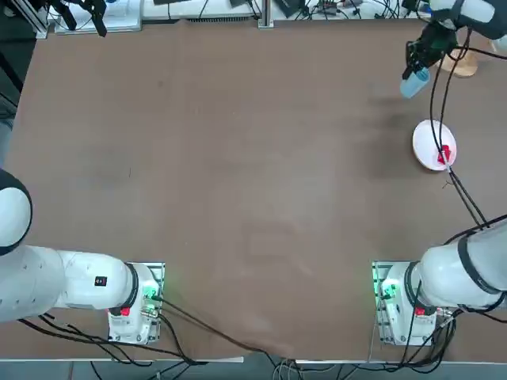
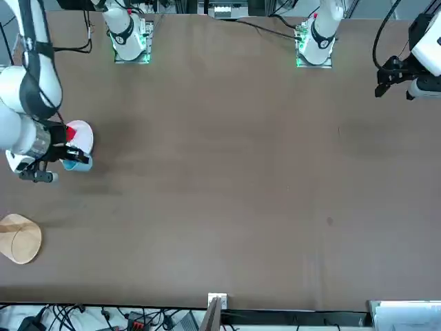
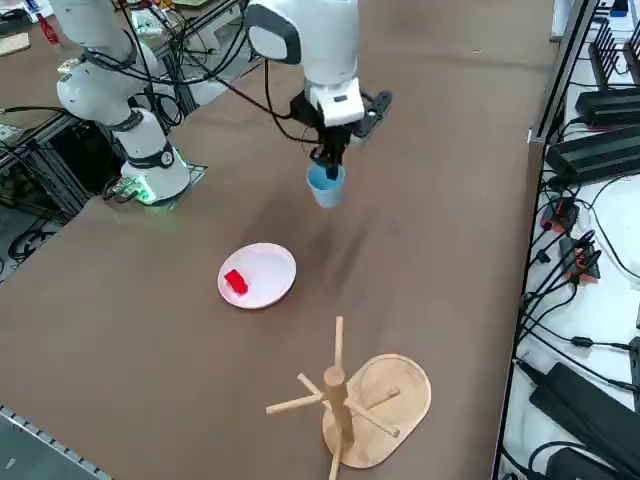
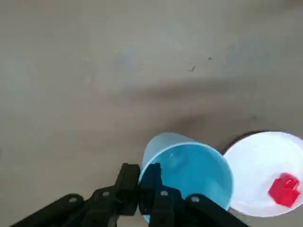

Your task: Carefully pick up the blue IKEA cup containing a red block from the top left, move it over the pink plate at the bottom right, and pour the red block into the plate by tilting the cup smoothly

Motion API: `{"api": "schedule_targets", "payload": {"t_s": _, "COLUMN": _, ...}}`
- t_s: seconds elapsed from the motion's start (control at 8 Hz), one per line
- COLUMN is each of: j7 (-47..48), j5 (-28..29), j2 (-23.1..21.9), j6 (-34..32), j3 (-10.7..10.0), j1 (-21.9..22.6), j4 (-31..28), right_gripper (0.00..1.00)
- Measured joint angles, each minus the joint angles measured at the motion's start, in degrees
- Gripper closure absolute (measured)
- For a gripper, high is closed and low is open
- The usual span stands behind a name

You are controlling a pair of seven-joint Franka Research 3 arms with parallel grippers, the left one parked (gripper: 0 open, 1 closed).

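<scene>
Judged light, stiff and somewhat slick: a thin plastic blue IKEA cup (image 4: 189, 175), now empty, best taken by the rim wall, as the right gripper (image 4: 147, 189) did, pinching one side of the rim with one finger inside and one outside. Hung clear of the worktop (image 1: 238, 158), near the pink plate (image 1: 428, 141), at about 11 o'clock of it in the overhead view. Counted: one cup, one plate, one red block (image 3: 235, 282) (lying on the plate), one wooden rack (image 3: 345, 400).
</scene>
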Motion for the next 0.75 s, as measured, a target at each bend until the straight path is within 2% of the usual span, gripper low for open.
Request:
{"api": "schedule_targets", "payload": {"t_s": 0.25, "j7": 8.5, "j5": 0.0, "j2": 0.0, "j6": 0.2, "j3": 0.0, "j1": 3.1, "j4": 0.3, "right_gripper": 0.96}}
{"api": "schedule_targets", "payload": {"t_s": 0.75, "j7": 28.2, "j5": -2.1, "j2": 0.2, "j6": 0.6, "j3": 0.1, "j1": 13.8, "j4": 0.4, "right_gripper": 0.96}}
